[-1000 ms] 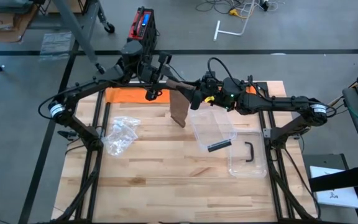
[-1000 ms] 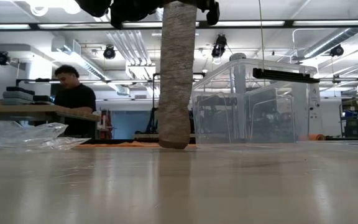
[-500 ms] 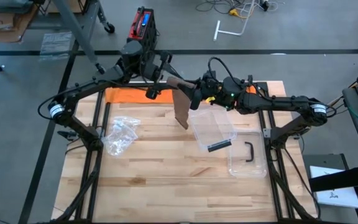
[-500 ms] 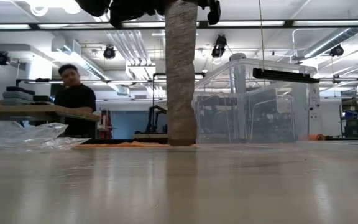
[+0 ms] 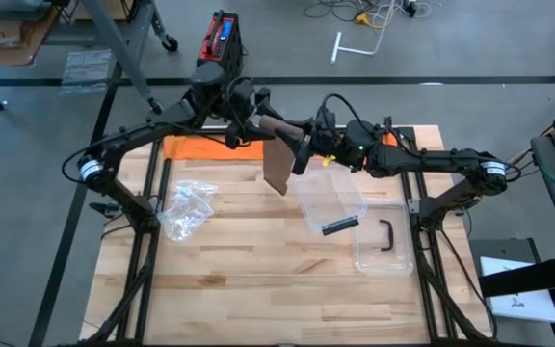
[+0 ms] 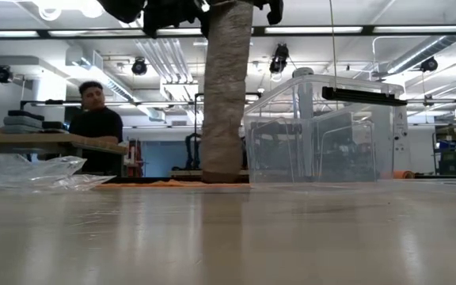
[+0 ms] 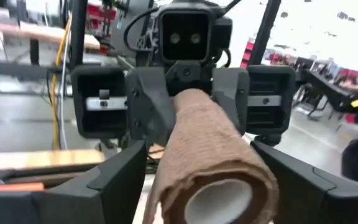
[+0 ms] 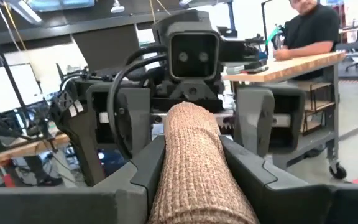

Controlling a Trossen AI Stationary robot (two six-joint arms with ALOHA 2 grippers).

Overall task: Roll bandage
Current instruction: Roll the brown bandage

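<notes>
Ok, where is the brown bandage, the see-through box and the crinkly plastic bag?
brown bandage (image 5: pixel 277 166): high view, on the strip hanging down from the roll.
see-through box (image 6: pixel 323 131): low view, on its front wall.
crinkly plastic bag (image 5: pixel 188 207): high view, on the middle of the bag.

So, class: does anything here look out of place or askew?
The bandage, meant to be rolled, hangs as a loose strip to the table. The clear box lies tipped on its side.
</notes>
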